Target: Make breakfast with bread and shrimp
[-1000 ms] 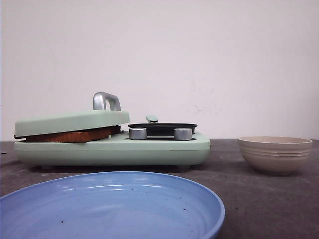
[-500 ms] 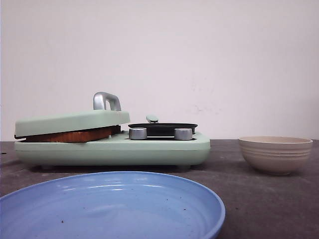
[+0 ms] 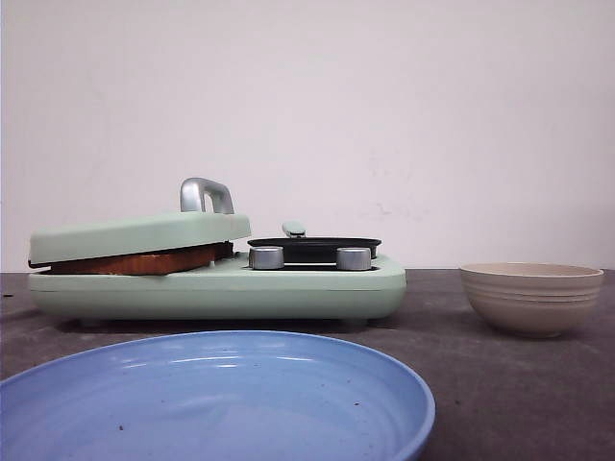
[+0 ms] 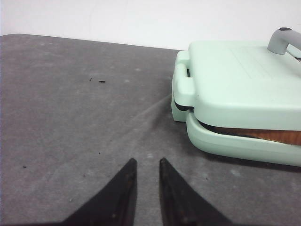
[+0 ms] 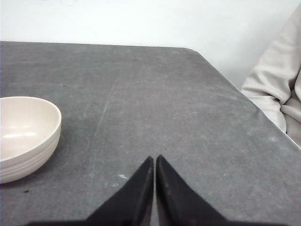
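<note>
Grey table (image 3: 500, 384), bread (image 3: 135, 261) lying flat under mint lid (image 3: 135, 235)

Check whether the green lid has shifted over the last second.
No. The green lid sits at the same tilt over the bread, level with the silver knobs.

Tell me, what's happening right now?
Both grippers empty, left slightly open, right shut. Bread under sandwich maker lid. No shrimp visible.
</note>
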Tool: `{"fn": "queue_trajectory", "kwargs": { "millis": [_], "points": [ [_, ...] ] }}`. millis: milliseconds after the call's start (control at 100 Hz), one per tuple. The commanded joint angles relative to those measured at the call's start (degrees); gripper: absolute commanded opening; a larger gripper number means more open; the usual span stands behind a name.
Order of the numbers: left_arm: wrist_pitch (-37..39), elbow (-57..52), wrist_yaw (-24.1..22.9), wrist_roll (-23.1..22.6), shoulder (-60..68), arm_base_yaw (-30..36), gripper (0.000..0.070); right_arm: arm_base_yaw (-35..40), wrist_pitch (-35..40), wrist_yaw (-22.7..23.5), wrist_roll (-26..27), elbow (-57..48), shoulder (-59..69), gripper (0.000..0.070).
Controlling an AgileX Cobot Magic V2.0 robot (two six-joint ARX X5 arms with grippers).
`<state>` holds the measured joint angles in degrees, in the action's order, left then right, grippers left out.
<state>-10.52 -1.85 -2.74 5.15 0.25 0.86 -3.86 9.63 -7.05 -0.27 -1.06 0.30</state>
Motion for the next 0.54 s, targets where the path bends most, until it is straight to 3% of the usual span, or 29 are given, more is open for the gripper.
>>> {"fn": "queue_trajectory", "kwargs": {
  "millis": [0, 530],
  "points": [
    [-0.2, 1.0, 0.2, 0.1, -0.1, -0.2, 0.0004, -0.1, -0.6, 0.1, -0.5, 0.3, -0.1, 0.0],
    [-0.2, 1.0, 0.2, 0.1, -0.1, -0.2, 0.0004, 1.6, -0.6, 0.0, -0.6, 0.3, -0.1, 0.0]
  ]
}}
